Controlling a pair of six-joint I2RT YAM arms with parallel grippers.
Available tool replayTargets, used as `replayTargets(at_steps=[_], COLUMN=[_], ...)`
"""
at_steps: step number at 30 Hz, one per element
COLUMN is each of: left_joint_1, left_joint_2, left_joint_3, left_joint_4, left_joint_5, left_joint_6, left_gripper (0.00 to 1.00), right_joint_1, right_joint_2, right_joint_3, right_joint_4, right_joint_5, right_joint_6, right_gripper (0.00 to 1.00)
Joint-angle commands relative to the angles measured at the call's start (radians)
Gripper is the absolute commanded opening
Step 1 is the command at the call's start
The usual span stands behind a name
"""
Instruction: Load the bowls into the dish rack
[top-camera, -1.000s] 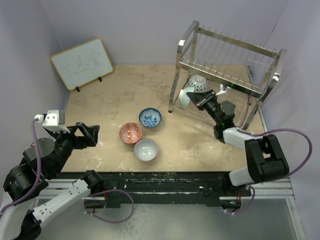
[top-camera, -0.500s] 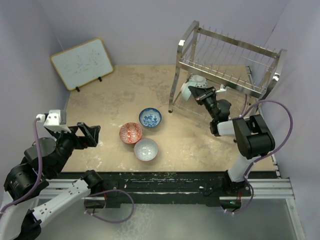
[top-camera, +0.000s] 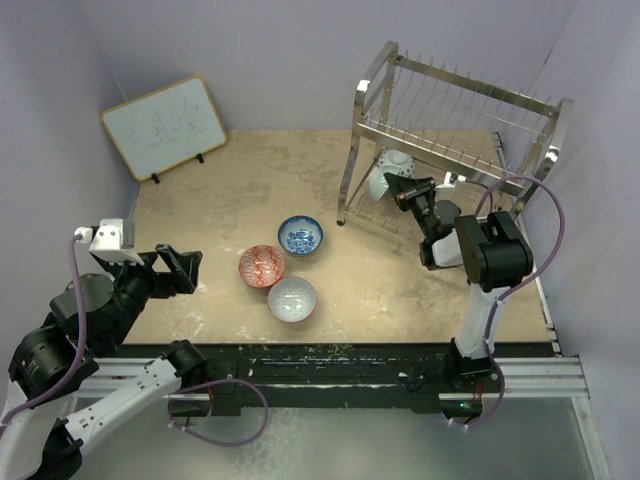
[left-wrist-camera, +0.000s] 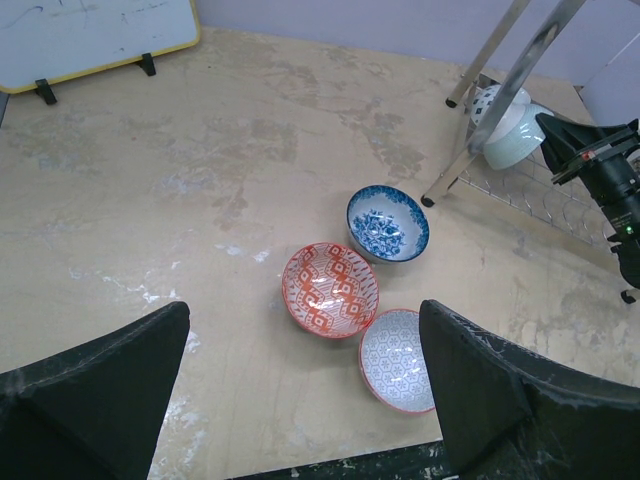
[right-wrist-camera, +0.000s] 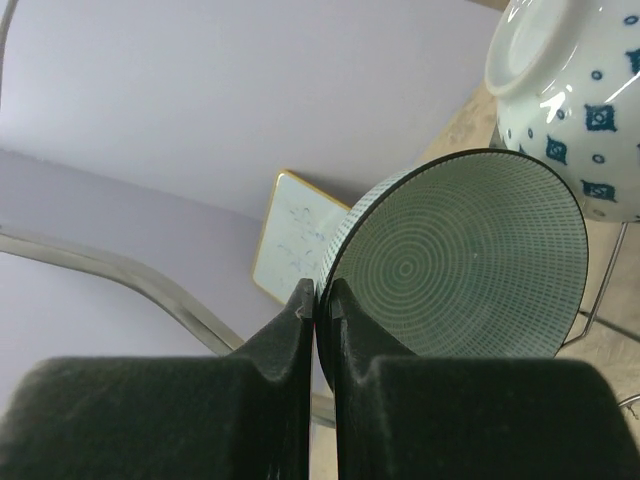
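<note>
My right gripper (top-camera: 404, 187) is shut on the rim of the pale mint green bowl (top-camera: 380, 186) and holds it on edge inside the lower tier of the dish rack (top-camera: 452, 112). The wrist view shows the rim pinched between my fingers (right-wrist-camera: 300, 330), with the bowl's inside (right-wrist-camera: 470, 260) facing the camera. A blue-and-white bowl (top-camera: 398, 162) sits in the rack just behind it (right-wrist-camera: 575, 90). A second blue-and-white bowl (top-camera: 300, 235), the red-orange bowl (top-camera: 262, 266) and the grey-white bowl (top-camera: 292, 299) stand on the table. My left gripper (top-camera: 175, 268) is open and empty, left of them.
A framed whiteboard (top-camera: 163, 127) leans at the far left of the table (top-camera: 230, 190). The rack's legs (left-wrist-camera: 497, 100) stand at the far right. Purple walls close in the back and sides. A black rail (top-camera: 330, 360) runs along the near edge.
My right arm has moved down and pushed the mint green bowl slightly farther into the rack's lower tier. The left arm and the three table bowls have not moved.
</note>
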Motion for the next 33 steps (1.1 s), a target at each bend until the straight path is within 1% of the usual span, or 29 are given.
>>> replayTargets(at_steps=[1,11,20,25,29,33], left_joint_1=[-0.004,-0.004,-0.004,-0.003,-0.003,-0.004], left_joint_2=[0.010,0.013,0.013,0.001,-0.011,-0.023], left_joint_3=[0.020,0.007,-0.002,-0.020,-0.026,-0.026], left_joint_4=[0.007,0.017,0.025,0.036,0.034,0.031], left_joint_5=[0.005,0.011,0.015,0.022,0.024,0.022], left_joint_6=[0.014,0.013,0.009,0.007,0.007,0.010], left_gripper=[0.99,0.99,0.99,0.99,0.99,0.99], right_joint_1=[-0.008,-0.044,-0.049,-0.049,-0.049,-0.049], right_joint_2=[0.013,0.093,0.038,0.004,-0.015,-0.033], right_joint_3=[0.024,-0.077,-0.145,-0.188,-0.226,-0.242], right_joint_4=[0.248,0.347,0.302,0.264,0.260,0.241], right_joint_5=[0.006,0.067,0.121,0.162,0.199,0.205], right_joint_6=[0.052,0.131,0.116,0.104,0.105,0.092], right_gripper=[0.00,0.00,0.04,0.08,0.15,0.29])
